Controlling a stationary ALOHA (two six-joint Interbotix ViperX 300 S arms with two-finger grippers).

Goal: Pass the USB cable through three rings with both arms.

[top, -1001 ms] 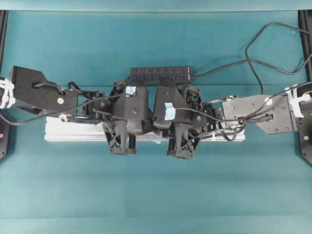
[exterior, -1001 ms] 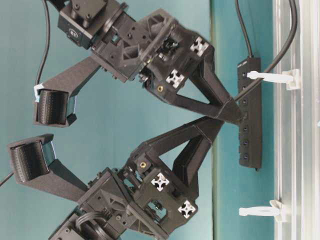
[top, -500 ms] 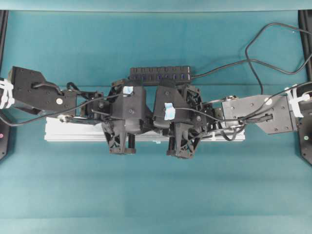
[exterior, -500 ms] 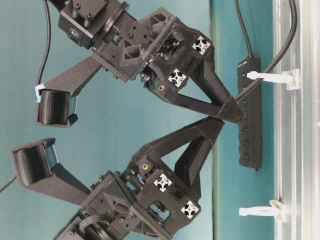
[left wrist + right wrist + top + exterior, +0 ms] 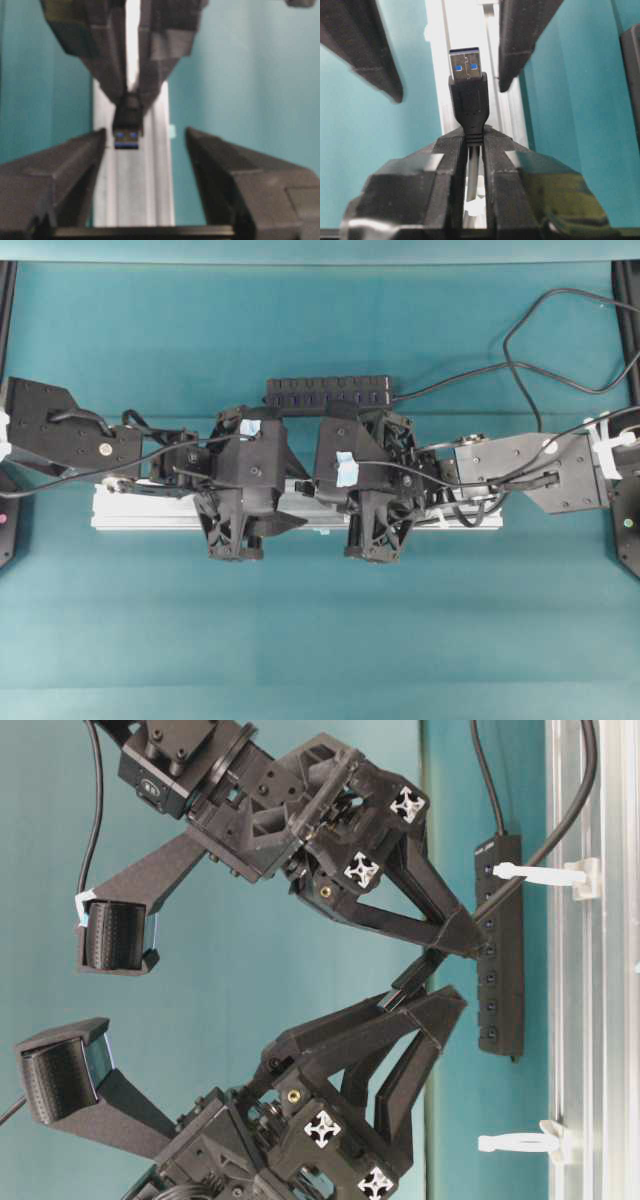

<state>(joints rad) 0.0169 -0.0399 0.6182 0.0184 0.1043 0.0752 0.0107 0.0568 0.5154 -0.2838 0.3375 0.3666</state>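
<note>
The right claw (image 5: 474,150) pinched the USB cable (image 5: 468,95) just behind its plug, above the silver rail (image 5: 440,60), so the wide-spread left claw (image 5: 145,150) could let go of it.

Black USB cable (image 5: 469,102) with silver, blue-cored tip; black hub (image 5: 328,392); silver rail (image 5: 590,1020); teal table (image 5: 320,640).

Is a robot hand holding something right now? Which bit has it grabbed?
Yes. The right gripper pinches the USB cable just behind its black plug, with the metal tip sticking out. The left gripper is open around the plug and holds nothing.
</note>
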